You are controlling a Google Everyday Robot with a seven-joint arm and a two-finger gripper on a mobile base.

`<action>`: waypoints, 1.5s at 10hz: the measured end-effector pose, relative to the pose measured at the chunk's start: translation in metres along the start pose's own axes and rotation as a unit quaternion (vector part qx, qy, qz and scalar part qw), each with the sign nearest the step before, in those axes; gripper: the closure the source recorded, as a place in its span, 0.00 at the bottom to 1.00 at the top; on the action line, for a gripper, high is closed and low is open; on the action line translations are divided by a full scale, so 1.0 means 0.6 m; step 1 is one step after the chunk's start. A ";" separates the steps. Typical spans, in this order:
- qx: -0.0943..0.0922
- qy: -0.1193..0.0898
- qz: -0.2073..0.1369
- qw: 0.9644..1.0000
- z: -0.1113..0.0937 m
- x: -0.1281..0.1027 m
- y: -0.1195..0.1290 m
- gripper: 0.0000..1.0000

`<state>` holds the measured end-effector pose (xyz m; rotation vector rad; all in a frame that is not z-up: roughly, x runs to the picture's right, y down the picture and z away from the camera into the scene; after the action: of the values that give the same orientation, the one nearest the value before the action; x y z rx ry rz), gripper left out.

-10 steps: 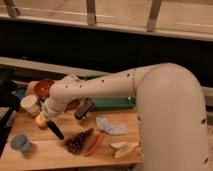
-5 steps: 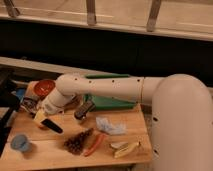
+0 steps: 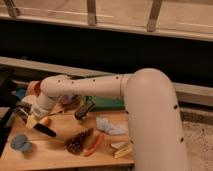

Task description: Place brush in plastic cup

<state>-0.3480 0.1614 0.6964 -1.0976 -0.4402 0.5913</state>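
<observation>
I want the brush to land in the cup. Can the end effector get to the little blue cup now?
Probably yes. The end effector, shut on the brush, hangs close above the light-blue plastic cup. Nothing stands between them; the bunch of grapes lies off to the side.

Arm (image 3: 100, 87): smooth, rounded cream-white shells, with a bulky elbow housing narrowing to a slimmer forearm tube. Small dark round fastener marks are dotted along the forearm and down the large housing. Gripper (image 3: 25, 115): darker hardware below a pale, rounded wrist joint, located over the left end of the table (image 3: 55, 156).
</observation>
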 end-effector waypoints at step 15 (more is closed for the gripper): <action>-0.031 -0.013 -0.056 0.998 0.032 0.070 0.055 1.00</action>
<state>-0.3348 0.2126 0.6757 -1.1175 -0.5423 0.4958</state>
